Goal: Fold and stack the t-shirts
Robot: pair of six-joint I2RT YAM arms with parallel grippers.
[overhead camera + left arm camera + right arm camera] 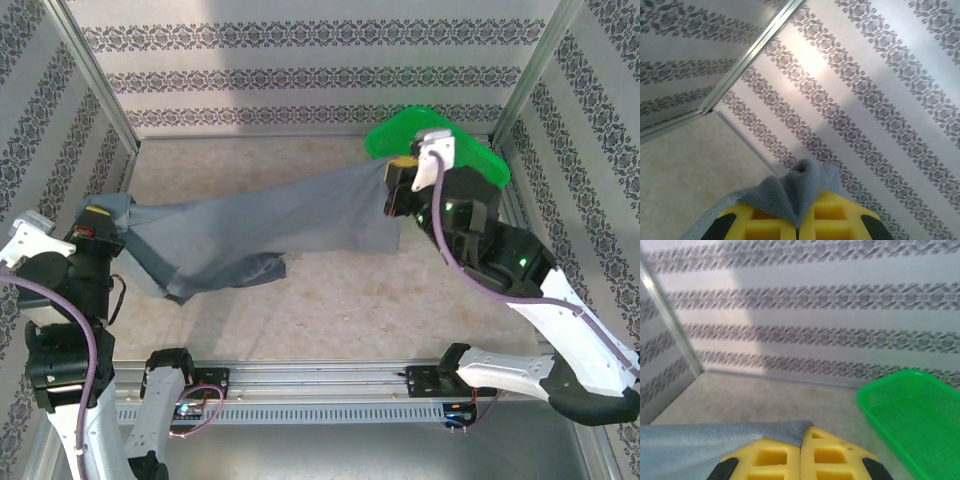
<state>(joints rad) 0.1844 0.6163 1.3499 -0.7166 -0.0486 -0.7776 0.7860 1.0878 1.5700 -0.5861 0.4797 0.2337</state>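
A slate-grey t-shirt (270, 225) hangs stretched above the table between both grippers, sagging in the middle with a bunched fold at its lower left. My left gripper (100, 225) is shut on the shirt's left end. In the left wrist view a pinched ridge of grey fabric (800, 192) rises between the yellow fingers (840, 220). My right gripper (395, 190) is shut on the right edge of the shirt. In the right wrist view the grey cloth (715, 440) runs off to the left from the closed yellow pads (825, 455).
A bright green mesh basket (440, 140) sits at the back right, just behind my right gripper, and shows again as a green basket (915, 415) in the right wrist view. Patterned walls enclose the beige table (330, 300) on three sides. A metal rail runs along the near edge.
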